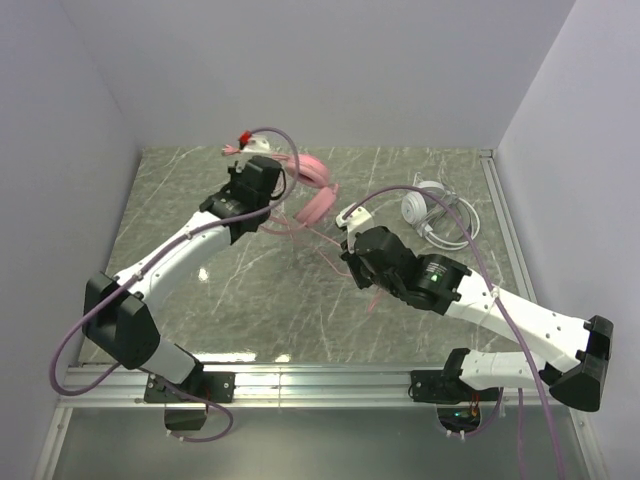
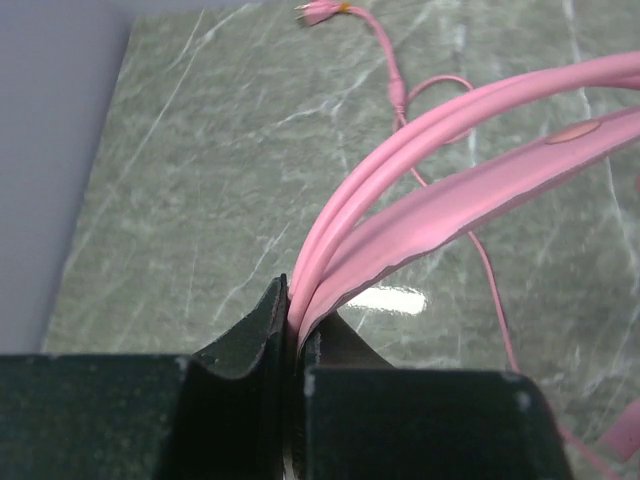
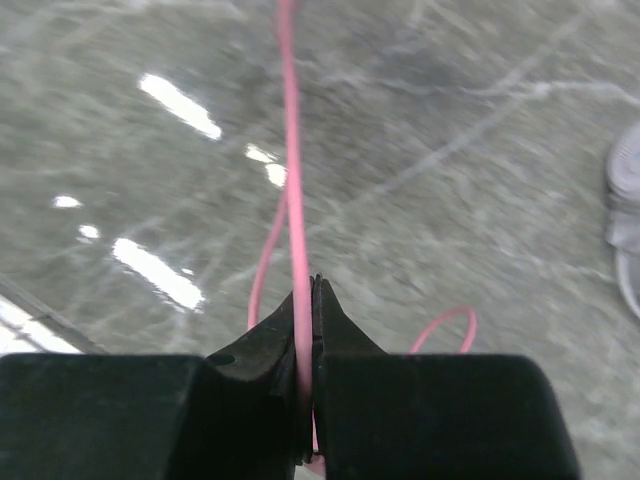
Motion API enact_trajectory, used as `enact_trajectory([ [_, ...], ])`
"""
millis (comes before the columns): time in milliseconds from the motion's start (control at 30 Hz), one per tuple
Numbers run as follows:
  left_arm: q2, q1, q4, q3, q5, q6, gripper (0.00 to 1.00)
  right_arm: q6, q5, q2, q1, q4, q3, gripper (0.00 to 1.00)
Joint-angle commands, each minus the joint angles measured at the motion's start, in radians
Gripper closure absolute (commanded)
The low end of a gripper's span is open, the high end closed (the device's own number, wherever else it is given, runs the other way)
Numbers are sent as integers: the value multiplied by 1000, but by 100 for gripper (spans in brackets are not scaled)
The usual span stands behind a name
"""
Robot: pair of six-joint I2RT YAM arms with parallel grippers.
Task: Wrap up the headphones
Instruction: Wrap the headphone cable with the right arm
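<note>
The pink headphones (image 1: pixel 316 196) are at the back middle of the table. My left gripper (image 1: pixel 283 188) is shut on their pink headband (image 2: pixel 430 190), which runs up and right from the jaws in the left wrist view. The pink cord (image 1: pixel 335 262) trails forward over the table; its plug end (image 2: pixel 318 12) lies at the far side. My right gripper (image 1: pixel 350 250) is shut on the pink cord (image 3: pixel 291 150), which runs straight up from its jaws. The white-grey headphones (image 1: pixel 425 203) with a thin cord lie at the back right; one cup shows at the right wrist view's edge (image 3: pixel 625 190).
The table (image 1: pixel 250 300) is a grey-green marbled surface with an aluminium rail along the front and right edges. White walls close off the left, back and right sides. A loop of pink cord (image 3: pixel 445 325) lies on the table beside my right gripper.
</note>
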State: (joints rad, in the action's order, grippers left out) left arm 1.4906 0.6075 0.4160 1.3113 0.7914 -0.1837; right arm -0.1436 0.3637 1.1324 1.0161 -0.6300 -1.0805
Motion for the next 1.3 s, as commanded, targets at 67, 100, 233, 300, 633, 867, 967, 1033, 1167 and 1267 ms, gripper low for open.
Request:
enact_trajectory([
  [67, -55, -90, 27, 59, 97, -267, 100, -11, -279, -75, -5, 156, 7, 93],
  [100, -64, -95, 24, 57, 104, -292, 100, -20, -310, -74, -5, 183, 11, 92],
  [233, -122, -147, 50, 51, 115, -442, 100, -39, -466, -75, -5, 259, 36, 92],
  [300, -138, -207, 59, 49, 43, -523, 100, -51, -560, -71, -7, 306, 48, 92],
  [633, -133, -541, 110, 51, -300, -749, 99, -94, -563, -14, -5, 362, 99, 90],
  [867, -154, -661, 96, 36, -317, -770, 100, -114, -551, -9, -5, 369, 186, 90],
  [967, -177, -695, 102, 34, -287, -778, 99, -119, -534, -32, -5, 375, 235, 91],
  [1033, -194, -713, 99, 29, -276, -775, 99, -123, -514, -55, -5, 359, 267, 91],
  [1167, -213, -732, 103, 31, -250, -767, 99, -136, -396, -92, -5, 314, 317, 88],
  [1267, -234, -733, 78, 16, -264, -755, 99, -148, -323, -112, -7, 282, 338, 84],
])
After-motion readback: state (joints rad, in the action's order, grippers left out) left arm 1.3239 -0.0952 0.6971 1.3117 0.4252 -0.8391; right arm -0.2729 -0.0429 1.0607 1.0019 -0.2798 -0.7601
